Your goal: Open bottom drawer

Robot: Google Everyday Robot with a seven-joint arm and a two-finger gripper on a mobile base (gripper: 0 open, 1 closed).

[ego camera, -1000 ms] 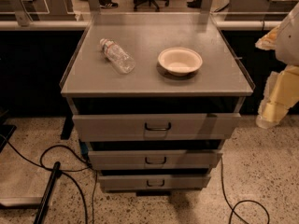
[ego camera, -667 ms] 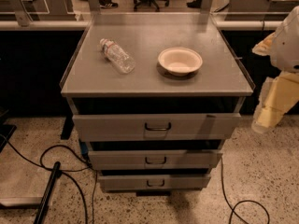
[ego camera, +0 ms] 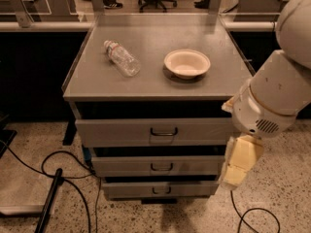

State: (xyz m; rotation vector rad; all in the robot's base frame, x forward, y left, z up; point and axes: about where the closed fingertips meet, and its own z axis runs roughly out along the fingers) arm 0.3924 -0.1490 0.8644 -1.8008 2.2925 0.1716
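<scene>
Down and inward comes the arm, tool now hanging by the right end of the top drawer, higher than the bottom one, closed, lowest of three, tool apart or together I can't make out, so best drop level with its loop handle and pull straight.

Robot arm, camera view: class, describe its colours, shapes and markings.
The arm is white, built of rounded, bulbous segments, with a small dark slotted vent on the lower one. The gripper, lower right beside the drawers, is cream and blocky.
</scene>
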